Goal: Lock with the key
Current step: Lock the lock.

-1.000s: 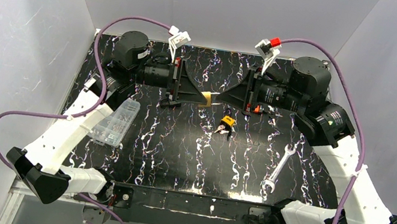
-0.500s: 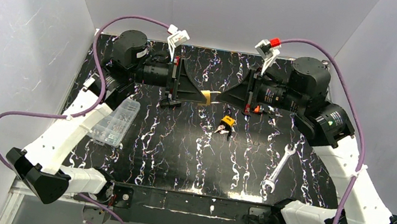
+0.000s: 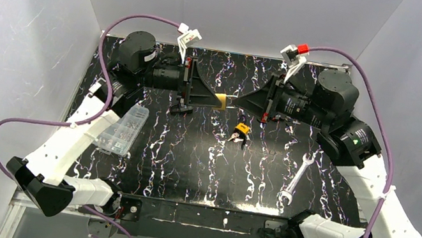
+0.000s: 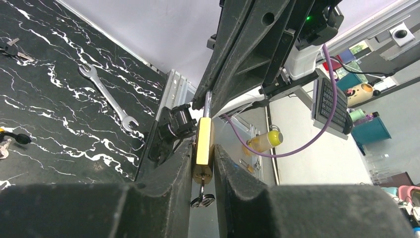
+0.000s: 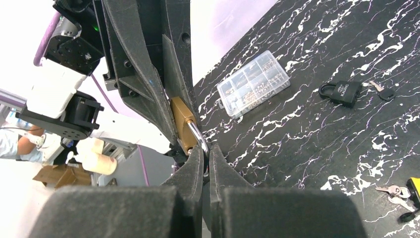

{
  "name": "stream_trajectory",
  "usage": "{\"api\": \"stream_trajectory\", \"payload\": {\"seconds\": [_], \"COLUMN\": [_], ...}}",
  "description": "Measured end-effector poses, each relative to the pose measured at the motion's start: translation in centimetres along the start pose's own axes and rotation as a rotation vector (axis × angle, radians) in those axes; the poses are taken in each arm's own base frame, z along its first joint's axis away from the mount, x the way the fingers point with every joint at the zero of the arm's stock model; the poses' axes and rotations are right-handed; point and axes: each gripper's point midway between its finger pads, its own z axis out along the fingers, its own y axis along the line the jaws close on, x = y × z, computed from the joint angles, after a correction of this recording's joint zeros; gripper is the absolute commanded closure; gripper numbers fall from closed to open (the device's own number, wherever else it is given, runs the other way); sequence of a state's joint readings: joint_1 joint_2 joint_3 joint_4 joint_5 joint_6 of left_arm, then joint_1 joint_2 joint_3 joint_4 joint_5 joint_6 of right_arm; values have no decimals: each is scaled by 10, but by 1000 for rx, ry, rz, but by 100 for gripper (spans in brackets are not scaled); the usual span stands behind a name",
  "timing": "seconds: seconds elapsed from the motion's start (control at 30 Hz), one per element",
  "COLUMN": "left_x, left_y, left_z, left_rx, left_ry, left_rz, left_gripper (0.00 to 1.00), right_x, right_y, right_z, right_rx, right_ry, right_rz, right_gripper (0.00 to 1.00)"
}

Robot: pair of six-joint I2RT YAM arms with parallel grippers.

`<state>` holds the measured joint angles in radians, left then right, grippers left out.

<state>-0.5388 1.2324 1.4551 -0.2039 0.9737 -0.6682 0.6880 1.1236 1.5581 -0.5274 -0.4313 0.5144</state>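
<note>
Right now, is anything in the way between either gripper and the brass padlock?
Nothing visible does. The left gripper clamps the brass padlock by its body, the right gripper pinches its shackle, and the key sits in the keyhole.

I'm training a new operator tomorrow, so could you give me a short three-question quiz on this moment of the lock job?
1. Fill in: the silver open-ended wrench lies on the black marbled table nearer the ____ arm.
2. True or false: the left gripper clamps the brass padlock by its body, with a key sticking out of its underside.
3. What does the right gripper pinch? A: the padlock's silver shackle. B: the wrench. C: nothing, it is open.
Key: 1 right; 2 true; 3 A.
</note>
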Motion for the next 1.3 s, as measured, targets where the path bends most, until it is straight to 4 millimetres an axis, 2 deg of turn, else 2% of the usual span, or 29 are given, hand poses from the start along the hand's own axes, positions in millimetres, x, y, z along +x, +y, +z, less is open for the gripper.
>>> {"api": "stream_trajectory", "payload": {"seconds": [0.47,0.8,1.13,1.2,1.3], "left_x": [-9,-16,-20,-21,-21], "left_y": [-5,-7,-8,-9,-12], "left_z": [-2,-2,3,4,4], "left_rx": [-10,4,70,85,98], "left_ry": [-48,-79,-104,-101,-96], "left_rz": [20,3,-75,-84,-95], "left_gripper": [80,75,77,79,92], "right_x": [-13,-19,-17,-16,-16], "right_y": [4,4,5,7,9], "right_z": [-11,-10,-10,-11,-10], "right_rx": [10,8,-37,-53,-71], "right_ry": [-113,-139,-169,-173,-178], "right_rz": [36,29,-12,-24,-38], "right_gripper": [99,99,99,99,99]}}
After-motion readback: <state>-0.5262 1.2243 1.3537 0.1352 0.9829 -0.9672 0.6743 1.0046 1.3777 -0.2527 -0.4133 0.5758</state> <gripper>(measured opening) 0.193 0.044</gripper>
